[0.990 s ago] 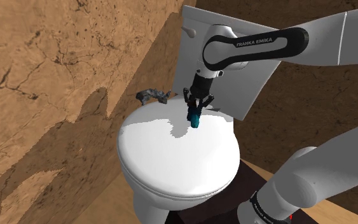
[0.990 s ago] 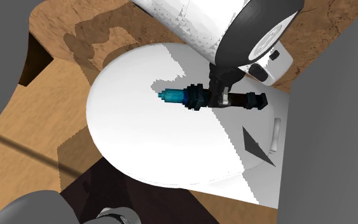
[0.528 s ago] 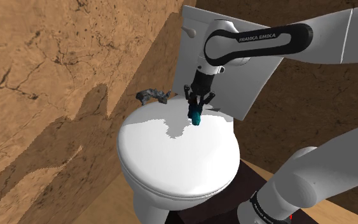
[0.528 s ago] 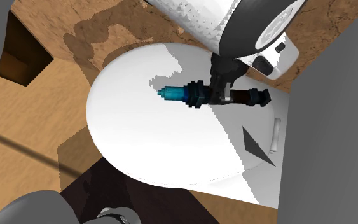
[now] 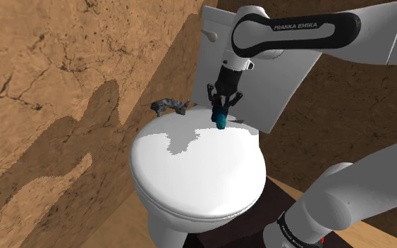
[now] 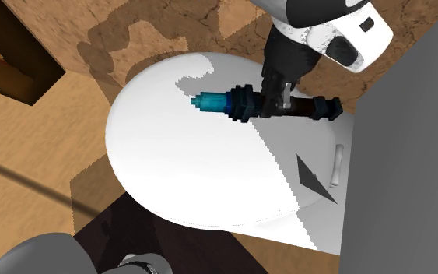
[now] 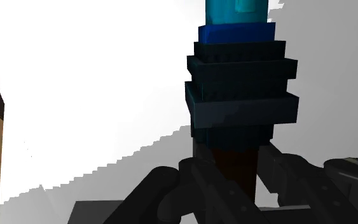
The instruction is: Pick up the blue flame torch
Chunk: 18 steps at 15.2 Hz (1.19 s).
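Fingers (image 7: pixel 184 188) are closed on the blue flame torch (image 7: pixel 241 83), one on each side of its dark barrel just behind the stepped black collar. We read that as a firm hold rather than a loose bracket: no gap shows on either side.

The second exterior view shows why the grip sits there. The gripper (image 6: pixel 275 101) takes the torch (image 6: pixel 233 103) near the middle of its length. The teal tip sticks out toward frame left and the dark rear end toward frame right, so the load is roughly balanced across the fingers.

In the shoulder view the torch (image 5: pixel 220 120) hangs under the gripper (image 5: pixel 221 106) in the upper middle of the frame. It is over the rear of the white toilet lid (image 5: pixel 197 169), close in front of the grey cistern (image 5: pixel 288 84). We judge it is off the lid, though the clearance looks small and we can't confirm it from this angle.

The arm comes in from upper right, over the cistern, which keeps the wrist clear of it.

Step in hand: the lift, with the grasp done. Risks are the torch rotating in the pinch or the rear end clipping the cistern.

A dark crumpled object (image 5: pixel 167 106) lies beside the lid at centre left, well apart from the torch. We can't identify it.
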Each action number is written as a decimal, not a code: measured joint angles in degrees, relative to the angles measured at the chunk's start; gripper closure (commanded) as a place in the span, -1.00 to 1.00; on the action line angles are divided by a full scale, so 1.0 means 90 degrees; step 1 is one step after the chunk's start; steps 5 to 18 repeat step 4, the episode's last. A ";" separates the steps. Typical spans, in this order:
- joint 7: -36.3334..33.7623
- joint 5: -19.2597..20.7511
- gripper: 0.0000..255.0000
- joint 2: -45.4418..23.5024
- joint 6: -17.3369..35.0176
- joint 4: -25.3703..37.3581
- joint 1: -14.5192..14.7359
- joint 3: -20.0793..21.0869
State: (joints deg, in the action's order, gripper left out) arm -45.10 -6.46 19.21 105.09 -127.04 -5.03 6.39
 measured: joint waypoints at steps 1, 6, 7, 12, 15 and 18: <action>-0.0014 0.0000 1.00 0.0022 -0.0101 0.0080 0.0002 0.0001; -0.0028 0.0006 1.00 0.0043 -0.0320 0.0279 0.0000 -0.0006; -0.0028 0.0006 1.00 0.0043 -0.0320 0.0279 0.0000 -0.0006; -0.0028 0.0006 1.00 0.0043 -0.0320 0.0279 0.0000 -0.0006; -0.0028 0.0006 1.00 0.0043 -0.0320 0.0279 0.0000 -0.0006; -0.0028 0.0006 1.00 0.0043 -0.0320 0.0279 0.0000 -0.0006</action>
